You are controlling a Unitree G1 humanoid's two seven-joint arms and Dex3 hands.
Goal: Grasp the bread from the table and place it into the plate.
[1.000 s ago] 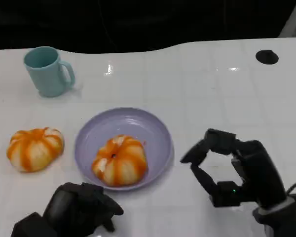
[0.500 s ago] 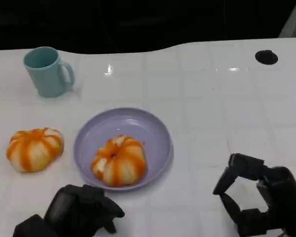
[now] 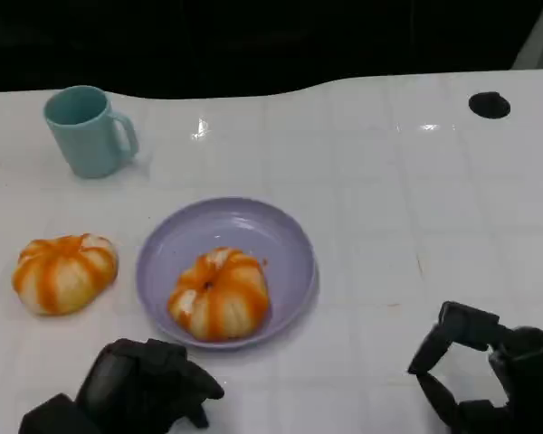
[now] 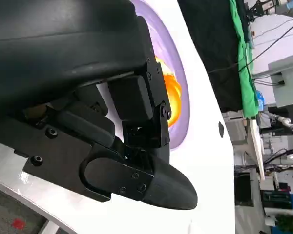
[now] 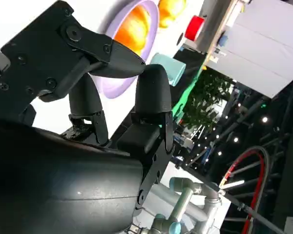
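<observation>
While one round orange-and-white striped bread (image 3: 220,294) already sits inside the lavender plate (image 3: 281,237), toward its near rim, a second bread of the same kind (image 3: 63,272) lies on the white table (image 3: 416,208) just beside the plate, on the robot's left. That loose bread looks like the one the coming move turns on. It lies ahead of the left hand (image 3: 149,384) and a little outward from it, with bare table between them, and the left hand is clearly the nearer of the two. The left hand rests low at the table's near edge with its fingers curled in and nothing in them. The right hand (image 3: 480,380) sits well off on the far side of the plate, its fingers bent with their tips together, holding nothing. The bread is round, with no long axis to line up with. Open table surrounds it; the pale teal mug (image 3: 89,129) stands well behind, so a reach from the near side should be unobstructed.
</observation>
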